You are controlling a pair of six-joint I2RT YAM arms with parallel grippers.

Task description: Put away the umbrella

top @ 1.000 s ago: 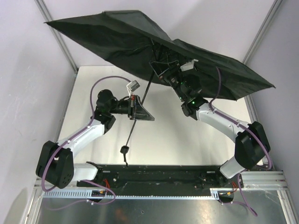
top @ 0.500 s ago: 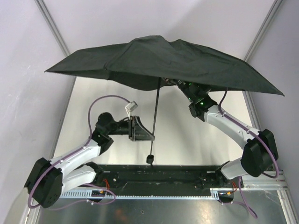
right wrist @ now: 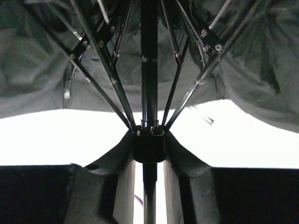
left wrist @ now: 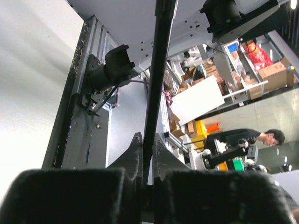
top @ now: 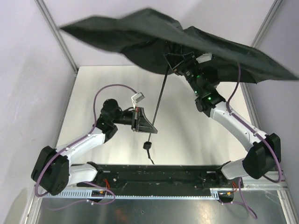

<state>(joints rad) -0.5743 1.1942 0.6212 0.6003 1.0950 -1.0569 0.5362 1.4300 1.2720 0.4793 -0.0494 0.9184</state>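
Looking down from the top camera, I see the umbrella (top: 154, 32) open and tilted in the air over the table (top: 187, 140), its canopy (top: 224, 46) spread across the far side. My right gripper (top: 180, 63) is clenched on the runner (right wrist: 149, 147) up under the canopy, where the ribs meet. My left gripper (top: 148, 125) pinches the thin shaft (top: 161, 93) lower down, fingers pressed against both sides. The small handle (top: 147, 145) sits at the shaft's low end, near the arm bases

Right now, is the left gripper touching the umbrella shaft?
Touching. Left wrist view: the umbrella shaft is pinched in the left gripper, no gap either side.
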